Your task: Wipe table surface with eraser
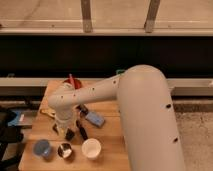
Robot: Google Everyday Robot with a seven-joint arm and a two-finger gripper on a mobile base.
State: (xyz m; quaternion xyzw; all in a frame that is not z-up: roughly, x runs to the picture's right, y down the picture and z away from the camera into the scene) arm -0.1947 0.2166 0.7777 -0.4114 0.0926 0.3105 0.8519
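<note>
The table surface (107, 142) is a light-brown wooden top in the lower left of the camera view. My white arm reaches from the right across it. The gripper (63, 130) points down at the table's front left part. Black ends of what looks like the eraser (70, 134) show on both sides under the gripper's tip, low against the wood. The gripper hides its middle, so I cannot tell how it is held.
Next to the gripper lie a slender black tool (81, 131), a light-blue block (95, 119) and another small black item (82, 108). A white cup (91, 148), a metal cup (64, 150) and a blue cup (41, 148) stand along the front edge. A red bowl (73, 81) sits at the back.
</note>
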